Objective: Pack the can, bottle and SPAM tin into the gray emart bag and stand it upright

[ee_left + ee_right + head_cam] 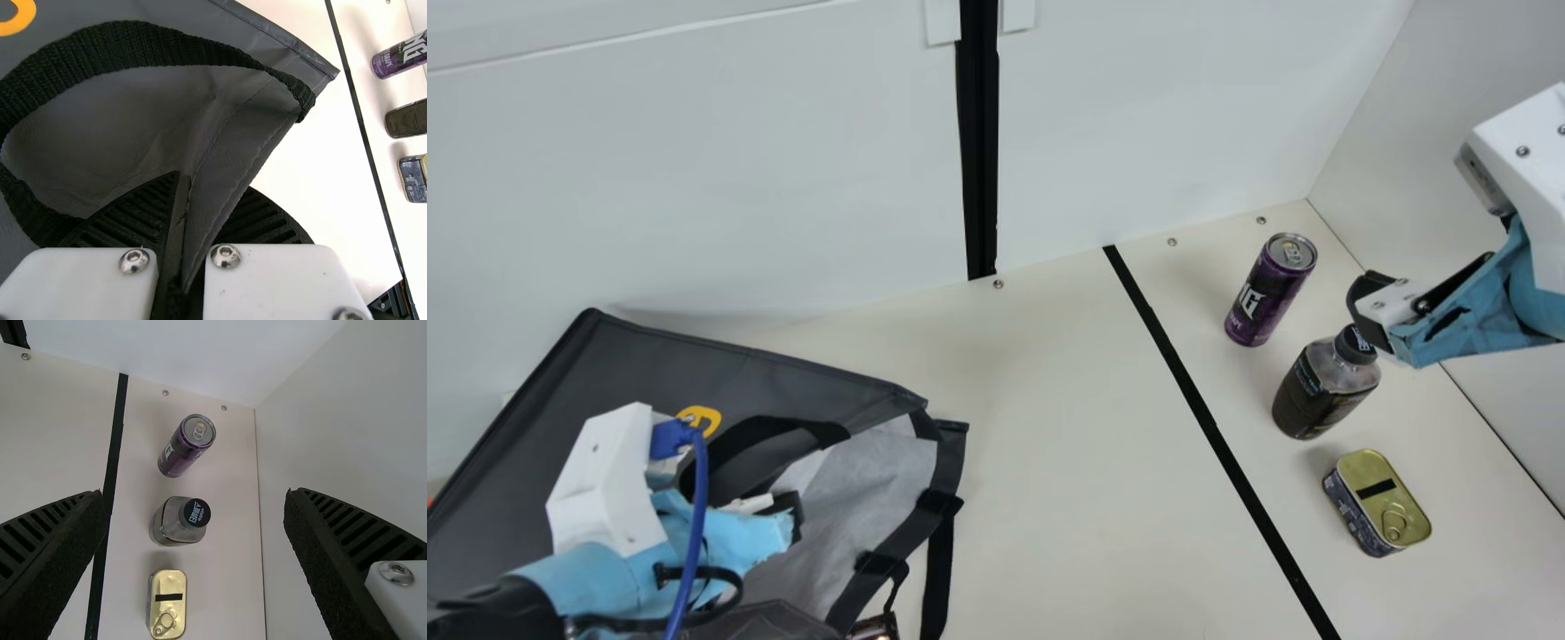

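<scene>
Left fingers (pixel 791 508), closed, pinch the gray bag (pixel 640 360); right fingers (pixel 1361 290) gape wide, empty.

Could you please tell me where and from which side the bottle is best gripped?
I'd grip the bottle around its dark cap, coming straight down from above: it stands upright, and the cap sits on top, narrower than the body.

At the lower left of my main view I see the gray emart bag (pixel 649 373) with black handles (pixel 751 433) and a yellow-orange emblem (pixel 710 418); on the right, a purple can (pixel 1267 293), black-capped dark bottle (pixel 1320 391) and gold-lidded SPAM tin (pixel 1385 500).
</scene>
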